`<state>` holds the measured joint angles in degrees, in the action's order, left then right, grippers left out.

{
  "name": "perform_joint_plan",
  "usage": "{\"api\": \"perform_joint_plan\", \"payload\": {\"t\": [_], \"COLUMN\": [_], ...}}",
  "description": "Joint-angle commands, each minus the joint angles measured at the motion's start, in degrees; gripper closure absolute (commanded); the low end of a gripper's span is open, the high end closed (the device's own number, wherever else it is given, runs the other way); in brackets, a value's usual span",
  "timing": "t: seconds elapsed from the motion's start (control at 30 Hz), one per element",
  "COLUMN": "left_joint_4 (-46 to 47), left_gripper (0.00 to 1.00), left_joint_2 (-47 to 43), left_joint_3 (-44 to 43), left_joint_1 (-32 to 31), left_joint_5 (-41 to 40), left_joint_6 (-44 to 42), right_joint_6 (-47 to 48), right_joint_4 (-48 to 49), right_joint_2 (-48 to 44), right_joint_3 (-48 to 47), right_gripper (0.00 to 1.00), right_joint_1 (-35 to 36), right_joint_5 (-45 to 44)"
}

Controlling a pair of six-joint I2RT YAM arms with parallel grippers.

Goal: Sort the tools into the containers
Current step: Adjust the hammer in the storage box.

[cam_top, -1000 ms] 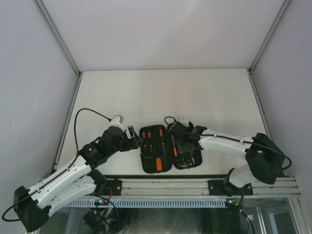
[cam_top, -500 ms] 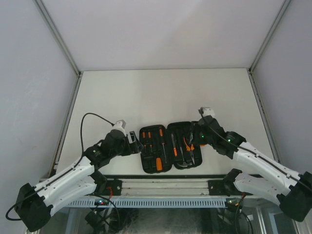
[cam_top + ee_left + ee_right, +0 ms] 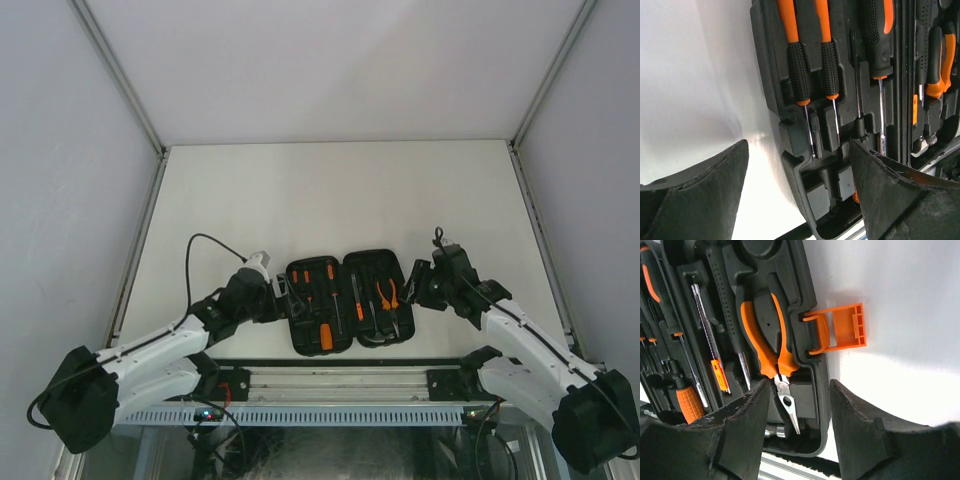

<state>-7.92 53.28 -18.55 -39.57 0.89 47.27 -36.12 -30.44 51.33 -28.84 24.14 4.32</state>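
The black tool case [image 3: 372,262] lay open flat on the white table [image 3: 330,190], just beyond the arms' bases, with orange-handled tools seated in both halves. At the case's left edge hung the left gripper [image 3: 283,293], jaws wide and empty. In its wrist view [image 3: 797,200] the jaws straddled the case's outer wall beside two thin screwdrivers [image 3: 797,65] and a thick screwdriver [image 3: 877,35], all lying in their slots.

At the case's right edge the right gripper [image 3: 418,283] was parted about halfway and held nothing. Its fingers [image 3: 735,440] framed the nose of the pliers [image 3: 771,340], which lay in the right-hand half. The orange latch [image 3: 840,332] stuck out from the case's right wall onto the table.

The likeliest upset seemed to be that latch. A finger sweeping low past the right wall could snag it and drag or swing the whole case, jolting tools out of their slots. On the left, jaws closing where they hung would probably pinch the case wall rather than a tool and tip that half upward. It could not be told whether the pliers' tip sat fully down, and a brush from above might flick it free.
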Motion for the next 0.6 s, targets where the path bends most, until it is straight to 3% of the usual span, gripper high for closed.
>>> {"api": "perform_joint_plan", "payload": {"t": [0.0, 0.23, 0.37, 0.57], "left_joint_4": [9.0, 18.3, 22.7, 23.4], "left_gripper": [0.16, 0.19, 0.28, 0.43], "left_joint_2": [3.1, 9.9, 12.0, 8.9], "left_joint_3": [2.0, 3.2, 3.3, 2.6], "left_joint_1": [0.4, 0.4, 0.4, 0.4], "left_joint_5": [2.7, 6.1, 8.2, 9.3], "left_joint_6": [1.7, 3.2, 3.7, 3.6], "right_joint_6": [0.6, 0.1, -0.4, -1.1], "right_joint_4": [6.5, 12.2, 14.3, 16.5], "right_joint_2": [2.0, 5.5, 7.0, 7.2], "right_joint_3": [1.6, 5.1, 6.2, 7.6], "right_gripper": [0.50, 0.52, 0.57, 0.72], "right_joint_1": [-3.4, -6.0, -6.1, -6.1], "right_joint_5": [7.3, 13.9, 15.7, 17.4]}}
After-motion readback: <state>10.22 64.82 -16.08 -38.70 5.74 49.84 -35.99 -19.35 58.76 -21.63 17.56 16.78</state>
